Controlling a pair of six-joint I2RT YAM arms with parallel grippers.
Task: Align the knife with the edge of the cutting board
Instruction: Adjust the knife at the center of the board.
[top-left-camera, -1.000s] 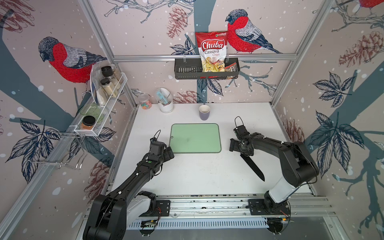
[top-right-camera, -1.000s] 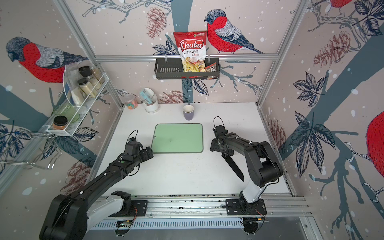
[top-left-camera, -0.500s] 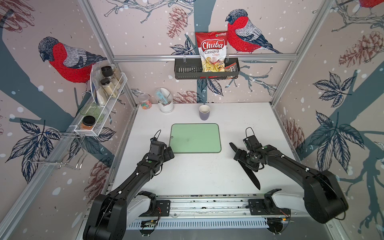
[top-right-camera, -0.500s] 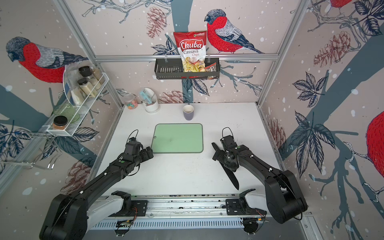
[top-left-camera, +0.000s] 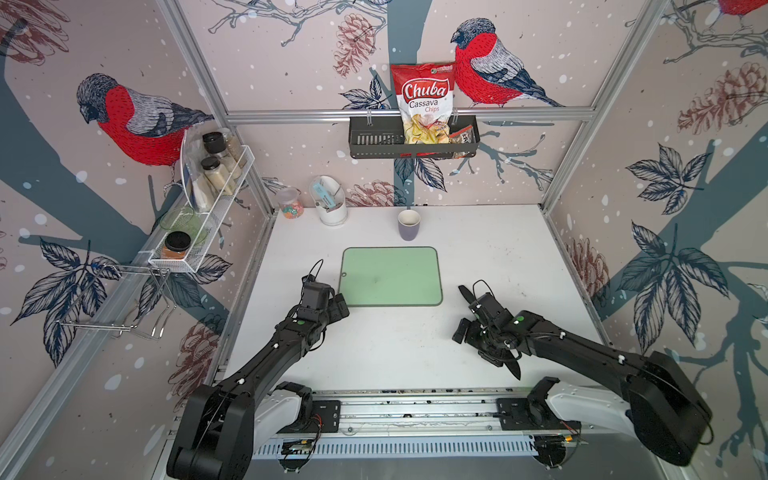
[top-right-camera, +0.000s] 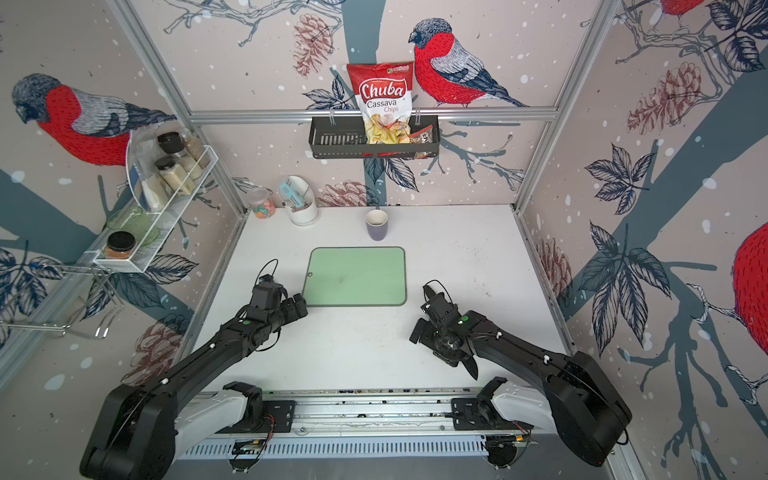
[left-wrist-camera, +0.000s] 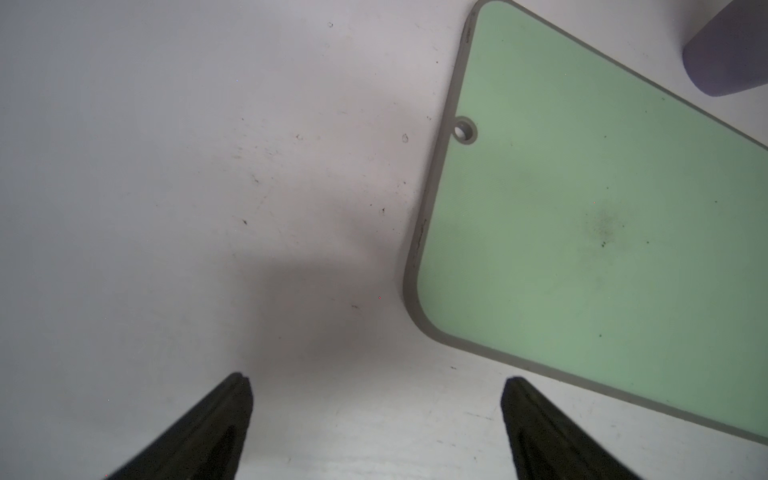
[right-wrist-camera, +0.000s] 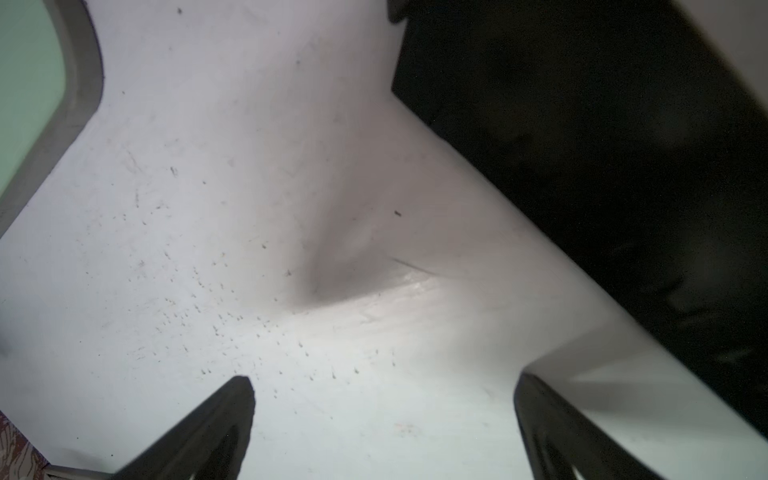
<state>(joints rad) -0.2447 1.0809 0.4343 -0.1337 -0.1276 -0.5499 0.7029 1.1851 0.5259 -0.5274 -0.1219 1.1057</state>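
You are looking at the cutting board (top-left-camera: 390, 276) lying flat in the middle of the table (top-left-camera: 395, 353), with its long sides running across. Its small hole (left-wrist-camera: 462, 132) is sitting about midway along the short edge closest to the left arm. The knife (top-left-camera: 513, 368) is lying to the right of the board, apart from it and slanting. Its handle end is pointing back toward the board's near right corner and its tip is pointing toward the front rail, so it is not lining up with any edge of the board. In both top views the right arm's wrist is hiding the middle of the knife.

The right gripper (top-left-camera: 462, 330) is hanging over the table just left of the knife. Its jaws are standing spread wide with nothing between them, and in the right wrist view only bare table is showing between the fingertips (right-wrist-camera: 243, 386).

The left gripper (top-left-camera: 341, 305) is hovering just beside the board's near left corner, its jaws also standing spread and holding nothing. A purple cup (top-left-camera: 409, 224) is standing behind the board, well apart from the knife.
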